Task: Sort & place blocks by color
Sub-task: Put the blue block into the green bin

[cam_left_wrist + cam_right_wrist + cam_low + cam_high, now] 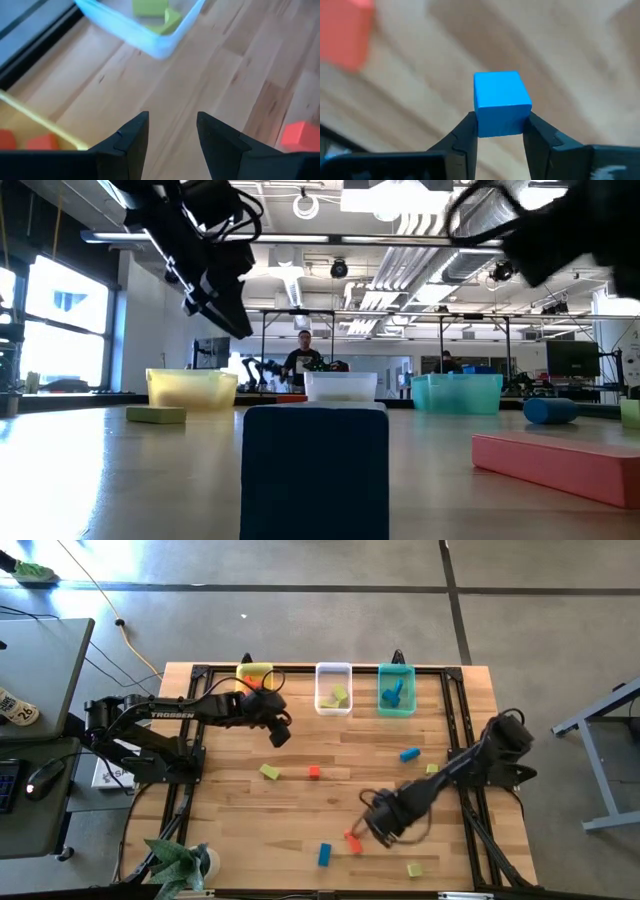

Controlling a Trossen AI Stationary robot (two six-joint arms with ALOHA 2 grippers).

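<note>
My right gripper (372, 828) is over the near middle of the table, shut on a small blue block (500, 102); the gripper hides this block in the high view. A red block (353, 838) and a blue block (324, 854) lie on the table close by. My left gripper (282, 733) is open and empty above the table, just in front of the yellow bin (255, 675). That bin holds red blocks (30, 141). The clear bin (333, 688) holds yellow-green blocks (155, 11). The teal bin (396, 690) holds blue ones. My right gripper pinches the blue block by two opposite sides (479, 122) between its two fingertips (465, 132). The block's end face points away from the wrist, and the block sticks out past the fingertips. It is clear of the table.
Loose blocks lie on the wood: yellow-green (270, 772), a red cube (314, 772), blue (408, 753), yellow-green (432, 768) and yellow-green (415, 869) near the front edge. The three bins stand in a row at the far edge. A potted plant (180, 865) stands at the near left corner.
</note>
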